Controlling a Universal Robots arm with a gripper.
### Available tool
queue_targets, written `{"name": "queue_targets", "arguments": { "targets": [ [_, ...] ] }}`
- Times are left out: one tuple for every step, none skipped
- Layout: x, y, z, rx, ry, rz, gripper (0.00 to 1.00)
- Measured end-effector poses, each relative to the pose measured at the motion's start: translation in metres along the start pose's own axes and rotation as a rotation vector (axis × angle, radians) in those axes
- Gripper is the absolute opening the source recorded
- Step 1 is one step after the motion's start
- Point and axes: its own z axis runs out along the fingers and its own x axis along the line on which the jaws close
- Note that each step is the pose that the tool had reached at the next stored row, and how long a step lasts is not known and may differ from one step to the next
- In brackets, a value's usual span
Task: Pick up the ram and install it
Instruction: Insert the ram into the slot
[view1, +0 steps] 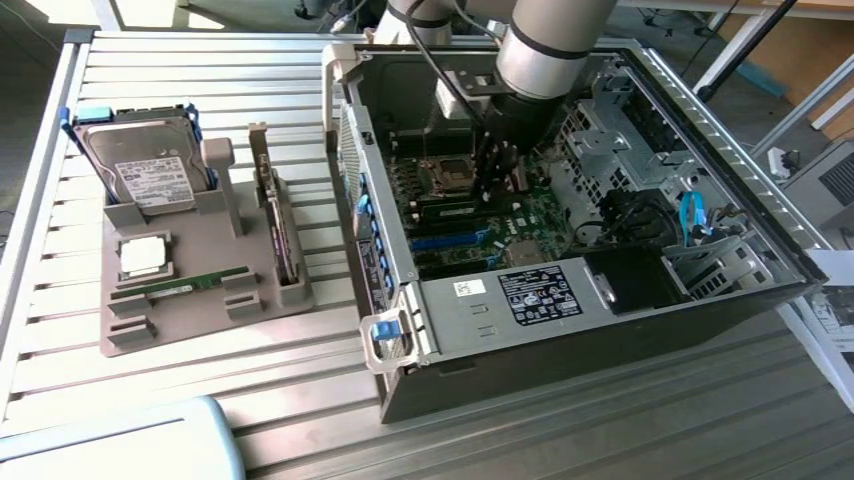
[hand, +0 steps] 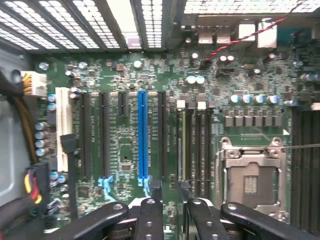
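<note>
My gripper hangs inside the computer case, jaws apart and empty. In the exterior view one ram stands in a slot at eight o'clock from it, and a spare stick lies on the tray at nine. I'd keep the jaws square to that slot and press evenly so both ends seat.

In the exterior view we look down at a slant on the open case from well off. In the wrist view we face the board inside that case, close up; both views share its socket.
</note>
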Motion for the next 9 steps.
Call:
{"name": "queue_targets", "arguments": {
  "targets": [
    [-0.001,0.0001,-0.0001,-0.0002,0.0028,0.000,0.26],
    [-0.008,0.0002,-0.0002,-0.0001,0.0029,0.000,0.26],
    [-0.011,0.0002,-0.0002,-0.0002,0.0031,0.000,0.25],
    [-0.011,-0.0010,0.0000,-0.0003,0.0029,0.000,0.18],
    [-0.011,-0.0034,0.0002,-0.0009,0.0028,0.000,0.18],
    [-0.011,-0.0050,0.0003,-0.0014,0.0028,0.000,0.11],
    [-0.011,-0.0118,0.0006,-0.0039,0.0028,0.000,0.11],
    [-0.011,-0.0170,0.0007,-0.0061,0.0030,0.000,0.11],
    [-0.011,-0.0209,0.0008,-0.0075,0.0032,0.000,0.11]
  ]
}}
